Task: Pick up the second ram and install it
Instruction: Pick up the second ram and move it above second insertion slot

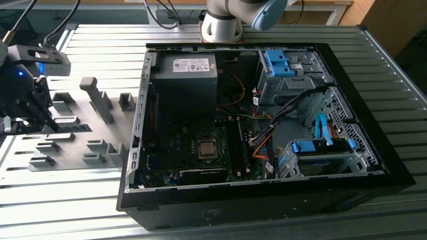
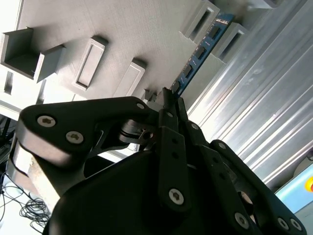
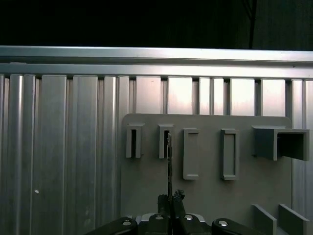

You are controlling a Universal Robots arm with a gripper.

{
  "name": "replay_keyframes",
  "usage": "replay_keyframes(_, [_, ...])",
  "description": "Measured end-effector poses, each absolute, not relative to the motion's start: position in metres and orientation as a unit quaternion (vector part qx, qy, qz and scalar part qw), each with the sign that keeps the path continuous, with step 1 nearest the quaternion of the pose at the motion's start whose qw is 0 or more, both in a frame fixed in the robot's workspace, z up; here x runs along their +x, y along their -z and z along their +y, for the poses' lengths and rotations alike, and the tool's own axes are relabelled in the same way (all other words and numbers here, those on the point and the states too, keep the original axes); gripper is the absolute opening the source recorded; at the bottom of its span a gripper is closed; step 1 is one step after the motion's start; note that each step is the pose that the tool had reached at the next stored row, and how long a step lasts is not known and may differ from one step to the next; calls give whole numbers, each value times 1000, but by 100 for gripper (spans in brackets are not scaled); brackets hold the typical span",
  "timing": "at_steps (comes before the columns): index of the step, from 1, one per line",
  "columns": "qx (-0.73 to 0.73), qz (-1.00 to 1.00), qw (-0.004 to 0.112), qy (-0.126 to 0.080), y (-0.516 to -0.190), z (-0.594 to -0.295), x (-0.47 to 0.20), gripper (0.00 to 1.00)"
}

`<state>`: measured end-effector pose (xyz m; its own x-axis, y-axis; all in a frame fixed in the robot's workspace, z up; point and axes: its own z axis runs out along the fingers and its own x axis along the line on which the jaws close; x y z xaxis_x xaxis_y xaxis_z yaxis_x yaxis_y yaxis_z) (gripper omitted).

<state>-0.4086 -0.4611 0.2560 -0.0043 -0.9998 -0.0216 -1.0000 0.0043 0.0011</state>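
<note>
The second ram (image 2: 200, 51) is a thin blue board with dark chips. My gripper (image 2: 170, 95) is shut on its near end, the black fingers (image 2: 182, 110) pressed flat against both sides. Its far end lies between two grey holder blocks (image 2: 198, 22) of the fixture plate. In the first wrist view the ram (image 3: 169, 164) appears edge-on, running from my gripper (image 3: 171, 198) up to a slot (image 3: 165, 141) of the plate. In the exterior view my gripper (image 1: 32, 116) hangs over the plate's left end, well left of the open computer case (image 1: 137, 150).
The grey fixture plate (image 1: 73, 145) carries several upright holders and blocks (image 1: 97, 97). The case lies open with motherboard (image 1: 207, 148), power supply (image 1: 187, 75), cables and blue drive cages (image 1: 320, 150). Ribbed aluminium table (image 1: 100, 45) surrounds everything; the arm's base (image 1: 223, 22) stands at the back.
</note>
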Motion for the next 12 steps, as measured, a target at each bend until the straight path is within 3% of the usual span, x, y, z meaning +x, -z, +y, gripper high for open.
replay_keyframes(12, [-706, 709, 7, -8, -260, -461, -409, 14])
